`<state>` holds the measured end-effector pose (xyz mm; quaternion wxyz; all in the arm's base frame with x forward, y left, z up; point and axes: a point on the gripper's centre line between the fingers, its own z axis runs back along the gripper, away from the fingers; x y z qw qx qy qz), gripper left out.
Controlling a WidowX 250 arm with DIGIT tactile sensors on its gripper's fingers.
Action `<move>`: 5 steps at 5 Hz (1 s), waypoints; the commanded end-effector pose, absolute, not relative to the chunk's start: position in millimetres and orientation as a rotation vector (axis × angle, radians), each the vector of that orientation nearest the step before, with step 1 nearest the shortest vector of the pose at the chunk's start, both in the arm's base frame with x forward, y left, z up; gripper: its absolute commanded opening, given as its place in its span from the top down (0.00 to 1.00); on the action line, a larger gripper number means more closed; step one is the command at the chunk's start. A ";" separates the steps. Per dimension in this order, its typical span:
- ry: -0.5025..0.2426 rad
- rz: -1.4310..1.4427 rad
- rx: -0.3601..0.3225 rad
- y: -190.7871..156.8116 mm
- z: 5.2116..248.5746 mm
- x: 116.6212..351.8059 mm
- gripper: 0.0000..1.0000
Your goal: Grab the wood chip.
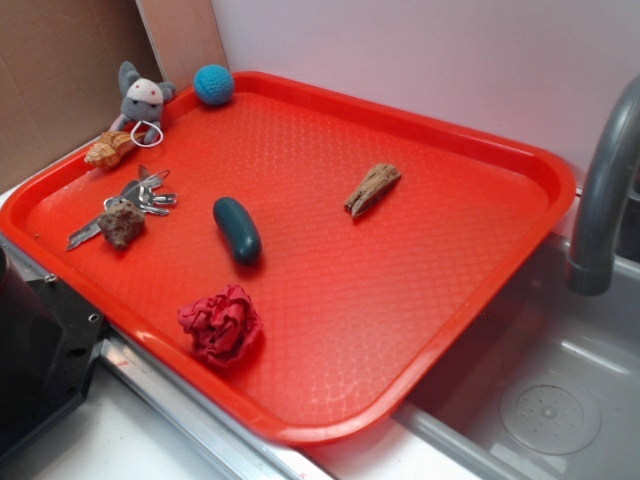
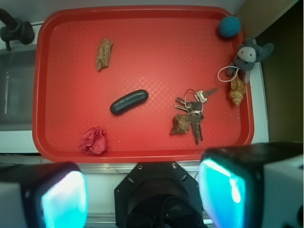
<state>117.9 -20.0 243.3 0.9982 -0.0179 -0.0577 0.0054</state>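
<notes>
The wood chip (image 1: pixel 372 189) is a small light-brown splintered piece lying on the red tray (image 1: pixel 450 330), right of its middle. It also shows in the wrist view (image 2: pixel 104 53), at the tray's upper left. My gripper (image 2: pixel 147 197) is open and empty, its two teal-padded fingers (image 2: pixel 64 199) wide apart. It hangs high above the robot base, outside the tray's near edge, far from the chip. The gripper does not show in the exterior view.
On the tray lie a teal oval (image 1: pixel 237 230), a crumpled red cloth (image 1: pixel 221 324), a dark brown rock (image 1: pixel 121 224), keys (image 1: pixel 140 197), a tan seashell (image 1: pixel 108 149), a grey plush (image 1: pixel 141 99) and a teal ball (image 1: pixel 213 84). A sink with a grey faucet (image 1: pixel 605 200) lies to the right.
</notes>
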 end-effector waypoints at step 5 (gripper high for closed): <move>-0.202 0.280 -0.129 -64.8 124.0 264.2 0.00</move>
